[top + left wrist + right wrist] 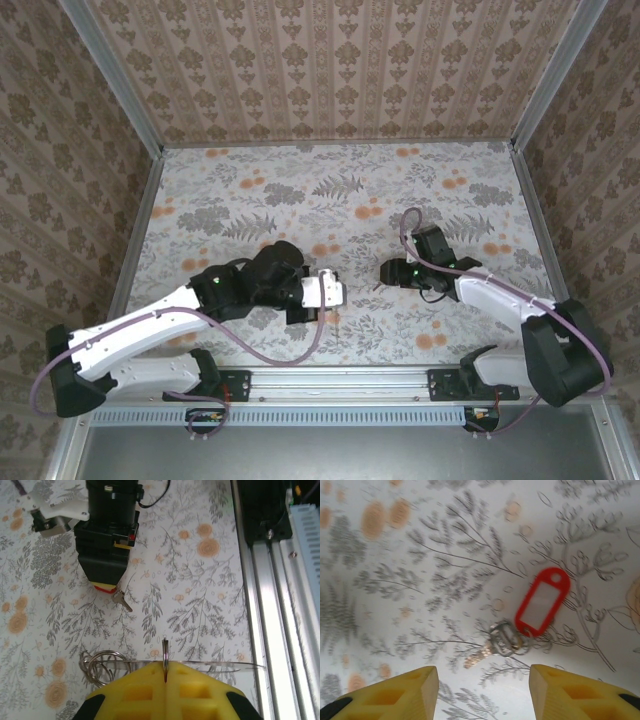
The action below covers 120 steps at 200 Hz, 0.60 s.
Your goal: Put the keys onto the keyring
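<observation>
Flowery desk [300, 190] holds the keys [502, 640], lying flat by their red tag [542, 601]. Right tool [484, 675] hangs half open above them, holding nothing. Left tool [165, 676] is shut tight on the keyring [165, 651]. Grabbing the keys looks next: go down, then pinch.

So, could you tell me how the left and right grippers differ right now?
The left gripper is shut, while the right gripper stands open. The left grips the keyring edge-on between its fingers; the right holds nothing and hangs over the keys, which lie on the table. Both have yellow fingers.
</observation>
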Motion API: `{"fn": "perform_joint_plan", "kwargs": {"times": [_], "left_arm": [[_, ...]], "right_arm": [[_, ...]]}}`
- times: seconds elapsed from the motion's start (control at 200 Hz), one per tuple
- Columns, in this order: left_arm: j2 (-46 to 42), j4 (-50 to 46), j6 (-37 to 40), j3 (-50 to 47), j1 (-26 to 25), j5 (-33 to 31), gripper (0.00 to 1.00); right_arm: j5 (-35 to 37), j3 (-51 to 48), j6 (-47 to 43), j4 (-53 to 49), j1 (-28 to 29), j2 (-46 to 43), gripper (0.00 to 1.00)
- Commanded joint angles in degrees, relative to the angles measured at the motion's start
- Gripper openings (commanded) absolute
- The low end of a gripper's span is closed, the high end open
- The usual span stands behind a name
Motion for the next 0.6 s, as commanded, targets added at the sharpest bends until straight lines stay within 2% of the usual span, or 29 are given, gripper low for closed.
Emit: {"fn": "perform_joint_plan", "kwargs": {"times": [0.0,0.195,0.405,0.595], "left_arm": [[-3.30,5.56,-4.11,-1.02,2.89,10.05,0.00],[-3.52,6.91,-6.03,-1.14,5.45,15.46,0.00],[-5.55,6.30,-6.65,-0.97,6.12,16.43,0.00],[-6.59,5.40,-6.48,-0.48,6.64,16.43,0.00]], "right_arm": [[-4.99,-2.18,-1.72,5.68,-0.10,-6.42,0.52],[-8.87,-4.31,-5.13,9.30,3.19,-16.95,0.51],[-14.09,-9.14,-8.09,18.06,9.70,-31.27,0.52],[-22.23,-7.32,-8.11,20.12,12.72,-30.31,0.53]]}}
